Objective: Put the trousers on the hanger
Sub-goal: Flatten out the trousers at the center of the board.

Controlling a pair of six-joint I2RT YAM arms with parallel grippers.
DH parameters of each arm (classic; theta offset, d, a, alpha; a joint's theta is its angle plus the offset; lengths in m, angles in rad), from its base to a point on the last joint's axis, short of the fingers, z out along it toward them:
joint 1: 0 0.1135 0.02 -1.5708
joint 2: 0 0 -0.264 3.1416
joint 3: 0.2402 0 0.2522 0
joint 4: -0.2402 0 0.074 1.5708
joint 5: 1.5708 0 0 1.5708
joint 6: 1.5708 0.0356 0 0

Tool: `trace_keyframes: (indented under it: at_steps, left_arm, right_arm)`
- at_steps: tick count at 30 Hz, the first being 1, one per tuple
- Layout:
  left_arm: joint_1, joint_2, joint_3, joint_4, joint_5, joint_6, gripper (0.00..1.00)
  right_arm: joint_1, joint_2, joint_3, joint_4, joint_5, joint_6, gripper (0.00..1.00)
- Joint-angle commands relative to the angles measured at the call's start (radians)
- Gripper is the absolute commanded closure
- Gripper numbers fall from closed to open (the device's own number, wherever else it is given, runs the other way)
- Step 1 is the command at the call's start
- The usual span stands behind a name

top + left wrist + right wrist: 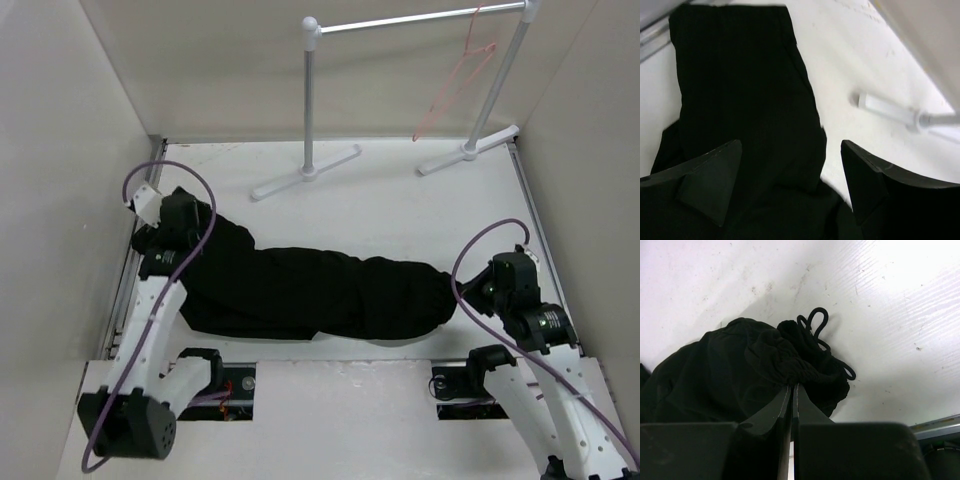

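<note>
The black trousers (310,290) lie stretched across the white table from left to right. My left gripper (150,238) is open over their left end, with the leg fabric (740,90) between and beyond its fingers (715,175). My right gripper (462,290) is shut on the gathered waistband (790,362) at their right end, where a black drawstring (815,322) loops out. The pink hanger (455,85) hangs from the rack's bar at the back right, far from both grippers.
The white tubular garment rack (310,100) stands at the back, with its feet on the table; one foot (900,112) shows in the left wrist view. Beige walls close in the left, back and right sides. Purple cables loop off both arms.
</note>
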Motion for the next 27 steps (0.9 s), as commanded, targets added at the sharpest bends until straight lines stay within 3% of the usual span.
trace_keyframes:
  at_steps: [1, 5, 8, 11, 16, 20, 24, 27]
  left_arm:
    - [0.117, 0.107, 0.080, 0.111, 0.127, -0.025, 0.22]
    - [0.244, 0.309, 0.158, 0.188, 0.155, -0.068, 0.22]
    - [0.283, 0.554, 0.314, 0.230, 0.236, -0.062, 0.22]
    - [0.283, 0.810, 0.546, 0.164, 0.302, 0.022, 0.24]
    - [0.287, 1.102, 0.807, 0.007, 0.259, 0.081, 0.35]
    - [0.292, 1.223, 0.914, -0.031, 0.221, 0.125, 0.47]
    - [0.290, 1.296, 0.980, -0.071, 0.204, 0.156, 0.48]
    - [0.289, 1.340, 1.019, -0.082, 0.190, 0.173, 0.58]
  right_arm:
    - [-0.013, -0.006, 0.024, 0.063, -0.004, -0.021, 0.99]
    - [-0.010, -0.012, 0.001, 0.085, -0.030, -0.021, 0.99]
    - [0.003, -0.002, -0.003, 0.103, -0.042, -0.021, 0.99]
    - [0.022, 0.023, 0.001, 0.129, -0.053, -0.033, 0.99]
    - [0.032, 0.083, 0.027, 0.168, -0.038, -0.044, 0.99]
    - [0.009, 0.116, 0.058, 0.175, -0.025, -0.059, 0.99]
    - [-0.040, 0.123, 0.061, 0.168, 0.019, -0.076, 0.99]
    - [-0.056, 0.150, 0.066, 0.188, 0.018, -0.076, 0.99]
